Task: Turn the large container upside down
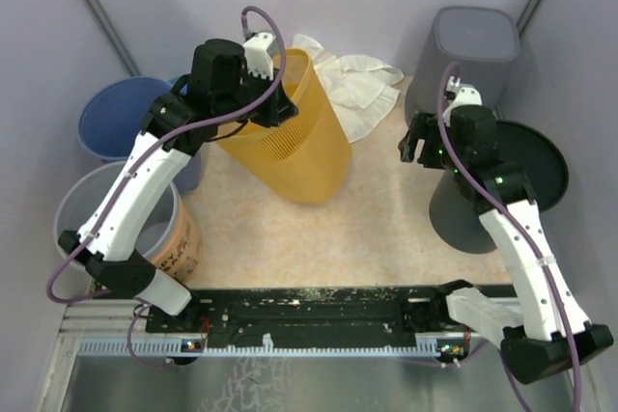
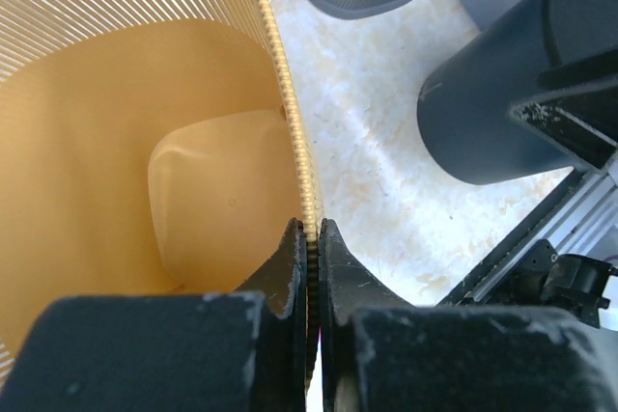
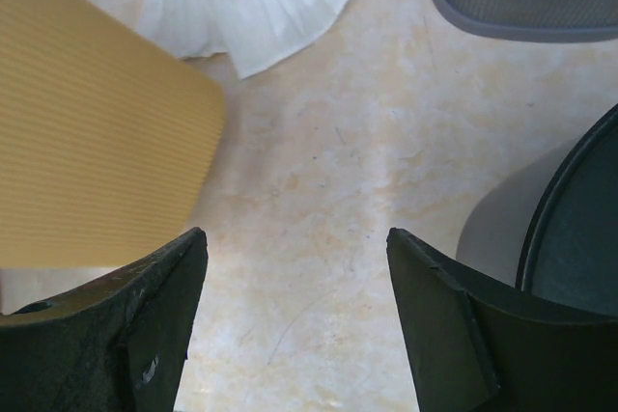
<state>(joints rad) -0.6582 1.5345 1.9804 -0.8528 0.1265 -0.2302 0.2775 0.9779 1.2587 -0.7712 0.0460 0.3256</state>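
The large container is a yellow ribbed bin [image 1: 294, 147]. It stands tilted on the beige table, with its mouth up toward the back left and its base at the lower right. My left gripper [image 1: 273, 101] is shut on the bin's rim, one finger inside and one outside, as the left wrist view shows [image 2: 309, 231]. That view looks into the bin's empty inside [image 2: 145, 142]. My right gripper [image 1: 417, 142] is open and empty above bare table [image 3: 294, 238]. The bin's outer wall [image 3: 87, 142] is to its left, apart from it.
A dark grey bin [image 1: 483, 195] stands at the right, close under the right arm. A grey bin [image 1: 473, 41] stands at the back right. White crumpled paper [image 1: 357, 84] lies behind the yellow bin. A blue bin [image 1: 121, 118] and a grey bin [image 1: 111, 205] stand at the left.
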